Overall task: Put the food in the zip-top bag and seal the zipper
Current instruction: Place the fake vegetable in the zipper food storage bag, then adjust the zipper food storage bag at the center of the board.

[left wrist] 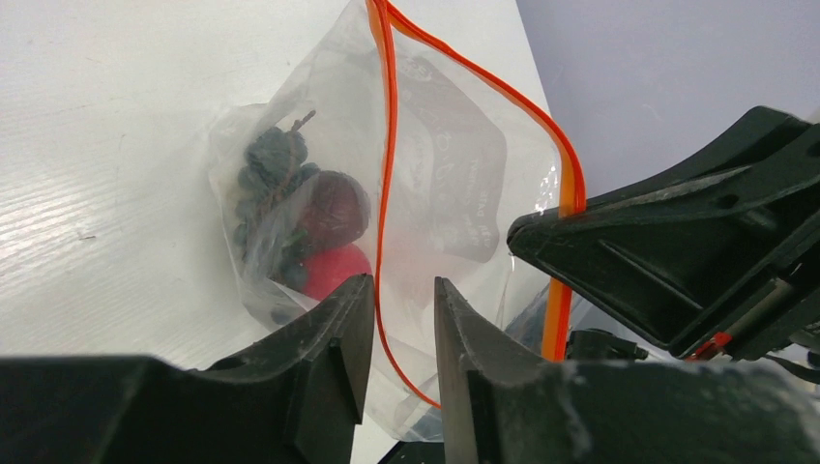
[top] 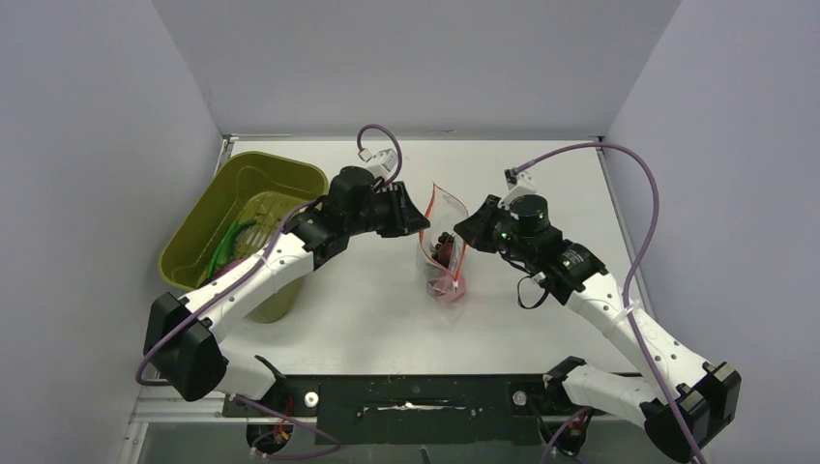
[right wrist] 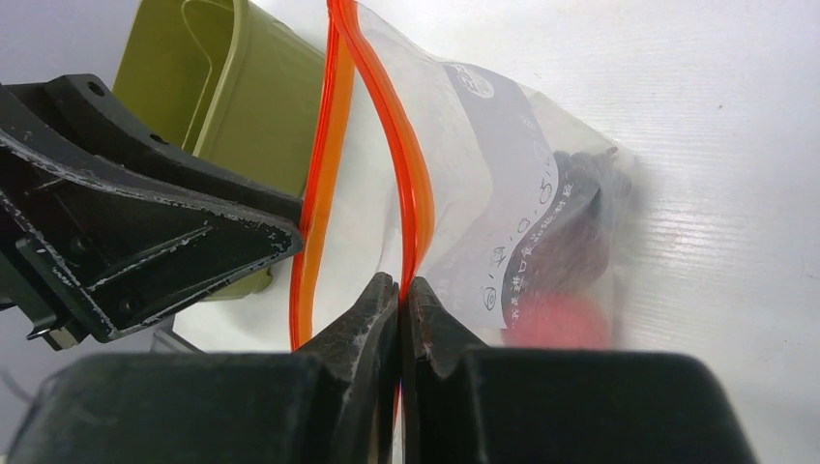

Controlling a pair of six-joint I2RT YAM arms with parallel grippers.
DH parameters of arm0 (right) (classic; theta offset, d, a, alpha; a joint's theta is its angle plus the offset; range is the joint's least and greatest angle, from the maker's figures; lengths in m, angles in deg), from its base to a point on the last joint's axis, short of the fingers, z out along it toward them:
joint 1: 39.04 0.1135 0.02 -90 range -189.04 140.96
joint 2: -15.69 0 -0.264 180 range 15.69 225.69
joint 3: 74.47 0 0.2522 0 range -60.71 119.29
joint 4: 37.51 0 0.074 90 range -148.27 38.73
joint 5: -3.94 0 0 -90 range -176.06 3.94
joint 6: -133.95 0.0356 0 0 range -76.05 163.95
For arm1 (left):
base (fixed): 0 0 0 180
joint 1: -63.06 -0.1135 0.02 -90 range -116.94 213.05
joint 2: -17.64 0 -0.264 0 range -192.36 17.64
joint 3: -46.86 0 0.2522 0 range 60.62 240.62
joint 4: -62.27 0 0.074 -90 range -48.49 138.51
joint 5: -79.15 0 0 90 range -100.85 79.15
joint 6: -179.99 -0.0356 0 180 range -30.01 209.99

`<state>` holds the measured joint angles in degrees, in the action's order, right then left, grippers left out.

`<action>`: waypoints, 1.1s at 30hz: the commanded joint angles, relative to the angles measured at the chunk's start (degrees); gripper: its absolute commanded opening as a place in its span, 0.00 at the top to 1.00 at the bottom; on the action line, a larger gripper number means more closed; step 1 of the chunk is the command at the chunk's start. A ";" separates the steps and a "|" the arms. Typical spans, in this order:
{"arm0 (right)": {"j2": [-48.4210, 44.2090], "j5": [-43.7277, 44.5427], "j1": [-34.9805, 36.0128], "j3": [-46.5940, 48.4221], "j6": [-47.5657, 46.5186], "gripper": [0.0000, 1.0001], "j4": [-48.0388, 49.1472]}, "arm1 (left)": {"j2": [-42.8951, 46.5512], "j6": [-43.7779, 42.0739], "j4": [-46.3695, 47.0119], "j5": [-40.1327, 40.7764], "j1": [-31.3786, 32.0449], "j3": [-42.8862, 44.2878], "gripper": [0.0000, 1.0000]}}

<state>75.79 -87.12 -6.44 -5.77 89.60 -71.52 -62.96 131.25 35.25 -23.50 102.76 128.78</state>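
Inside the zip-top bag (left wrist: 445, 164) the food (left wrist: 329, 208) shows only through creased film. A grape bunch, a dark round piece and a red one can be made out, and anything lower is hidden behind the left gripper (left wrist: 401, 290). The bag's print is too blurred to read. Its zipper (right wrist: 416, 203) vanishes between the fingertips of the right gripper (right wrist: 402, 282). Left of the bag, the olive-green tub (right wrist: 251, 106) is cut off by the right wrist view's upper edge — its lower wall hidden behind the left gripper.

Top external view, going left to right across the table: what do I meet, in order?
olive-green tub → left gripper → zip-top bag → right gripper
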 commanded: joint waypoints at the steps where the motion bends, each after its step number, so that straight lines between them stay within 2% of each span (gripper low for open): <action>1: -2.46 -0.12 -0.35 1.19 -0.05 1.00 2.46 | -1.04 -0.85 4.04 -0.55 0.21 1.76 0.70; 3: -2.53 -0.33 -0.35 0.82 0.23 1.00 2.65 | -1.51 -0.83 4.54 -0.94 0.20 1.18 0.64; 6: -2.53 -0.52 -0.39 0.55 0.38 1.00 2.59 | -1.93 0.13 6.45 -2.06 0.20 -0.04 0.64; 9: -2.58 -0.83 -0.37 0.58 0.35 0.99 2.41 | -1.58 0.86 6.63 -1.12 0.23 -0.40 0.88; 11: -2.53 0.19 -0.36 1.63 -0.55 0.93 0.64 | -0.93 1.10 6.98 -0.56 0.20 -0.48 1.00; 14: -2.79 2.80 -0.45 3.64 -2.04 0.91 -3.09 | 0.04 1.45 8.62 -1.02 0.20 -0.38 1.00; 18: -3.94 4.98 -0.52 5.11 -3.76 1.00 -5.29 | 0.95 1.69 11.68 -2.65 0.20 0.88 1.00; 22: -4.99 6.87 -0.52 6.78 -4.59 1.00 -6.89 | 1.68 0.39 11.00 -2.08 0.22 3.61 1.00; 33: -5.07 4.17 -0.48 3.18 -2.67 1.00 -4.34 | -0.12 -1.99 9.42 -2.74 0.12 3.69 1.00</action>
<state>71.22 -82.25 -6.51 -2.27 86.41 -79.34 -64.25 131.23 42.03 -25.70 102.76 130.22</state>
